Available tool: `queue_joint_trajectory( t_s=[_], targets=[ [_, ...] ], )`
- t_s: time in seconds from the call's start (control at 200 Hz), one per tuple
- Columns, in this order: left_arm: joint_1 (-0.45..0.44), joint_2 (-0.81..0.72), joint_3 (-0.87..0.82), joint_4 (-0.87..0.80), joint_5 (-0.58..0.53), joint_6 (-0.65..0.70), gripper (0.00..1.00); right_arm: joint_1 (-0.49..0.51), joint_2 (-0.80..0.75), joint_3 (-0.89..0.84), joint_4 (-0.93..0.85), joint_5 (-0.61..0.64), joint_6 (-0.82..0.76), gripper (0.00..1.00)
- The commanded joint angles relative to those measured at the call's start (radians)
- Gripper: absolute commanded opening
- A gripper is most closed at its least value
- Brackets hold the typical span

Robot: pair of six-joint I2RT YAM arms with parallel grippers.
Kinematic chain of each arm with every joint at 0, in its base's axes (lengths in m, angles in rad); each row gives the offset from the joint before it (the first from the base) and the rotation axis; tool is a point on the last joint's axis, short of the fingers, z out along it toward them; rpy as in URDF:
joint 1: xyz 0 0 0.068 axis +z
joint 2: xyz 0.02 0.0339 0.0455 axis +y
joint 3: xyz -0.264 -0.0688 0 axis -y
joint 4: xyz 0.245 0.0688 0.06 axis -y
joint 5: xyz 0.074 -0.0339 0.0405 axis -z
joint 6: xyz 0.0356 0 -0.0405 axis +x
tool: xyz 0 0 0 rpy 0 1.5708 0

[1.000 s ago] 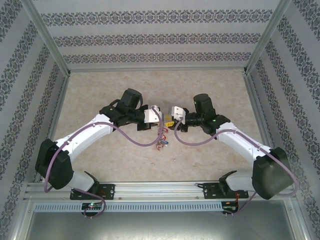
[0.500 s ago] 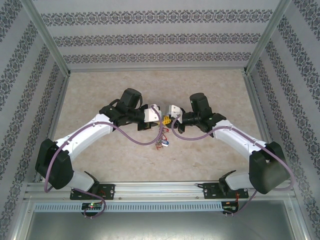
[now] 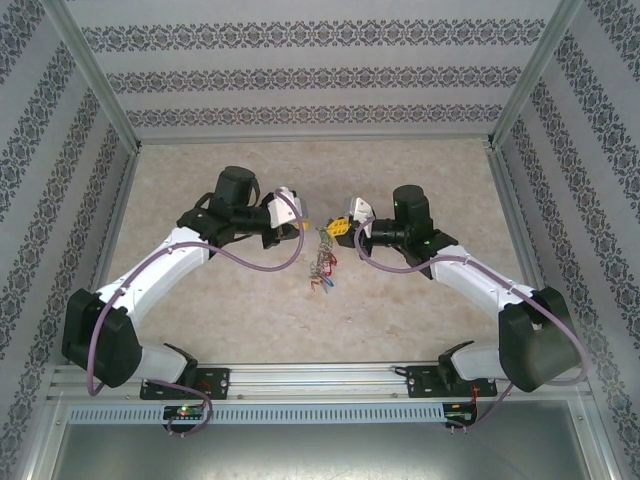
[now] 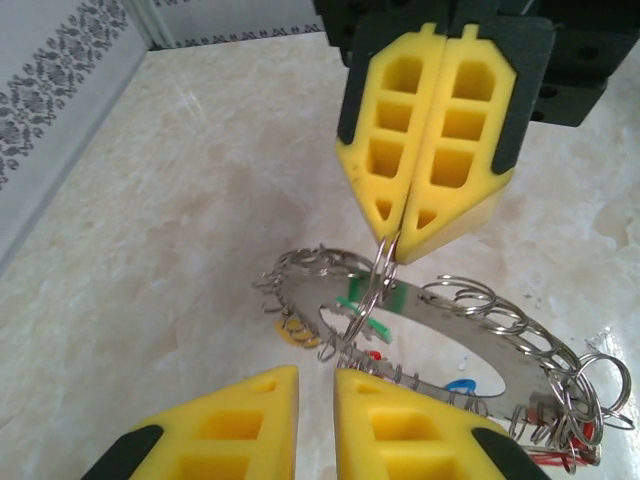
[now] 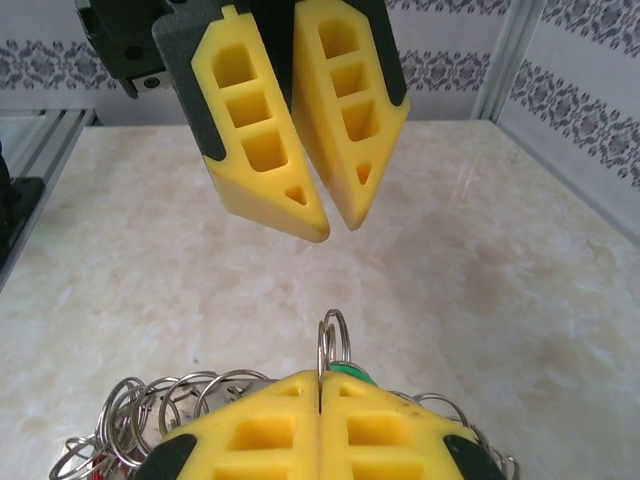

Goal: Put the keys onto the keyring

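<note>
The right pincer (image 4: 397, 236) clamps shut on 1 loop (image 4: 383, 272), hanging the keyring (image 4: 420, 325) up for the empty, slightly parted left pincer (image 5: 330, 228).

A pale beige, marble-patterned tabletop (image 3: 420, 320) is boxed in on three sides by white walls (image 3: 310, 75) papered with horizontal bands of dark grey floral ornament. Aluminium posts (image 3: 95, 75) stand at the back corners. A slotted aluminium rail (image 3: 320, 380) runs along the near edge, with a grey metal sheet (image 3: 320, 450) below it. The light is soft and even
</note>
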Motion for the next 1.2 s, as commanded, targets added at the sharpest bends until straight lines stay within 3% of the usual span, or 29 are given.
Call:
queue_joint_trajectory(
  t_s=[0.0,0.26,0.415,0.465,0.5,0.585,0.854,1.194],
  targets=[
    [0.009,-0.016,-0.002,0.049,0.071,-0.038,0.18,-0.003,-0.019,0.005,0.125,-0.070,0.053,0.00],
    [0.008,0.002,0.029,0.061,0.130,-0.056,0.22,0.003,-0.009,0.016,0.120,-0.082,0.053,0.00],
    [0.009,0.049,0.116,-0.111,0.195,0.005,0.24,0.006,-0.009,0.016,0.119,-0.057,0.048,0.00],
    [0.008,0.064,0.135,-0.164,0.222,0.037,0.34,0.009,-0.007,0.018,0.120,-0.053,0.045,0.00],
    [0.008,0.069,0.138,-0.178,0.243,0.050,0.36,0.010,-0.004,0.022,0.119,-0.053,0.043,0.00],
    [0.009,0.072,0.120,-0.159,0.261,0.054,0.35,0.018,0.000,0.028,0.119,-0.052,0.037,0.00],
    [-0.009,0.099,0.126,-0.137,0.175,0.042,0.35,0.040,0.005,0.041,0.126,-0.057,0.030,0.00],
    [-0.023,0.103,0.113,-0.154,0.184,0.053,0.30,0.040,0.003,0.028,0.238,-0.012,0.108,0.00]
  ],
)
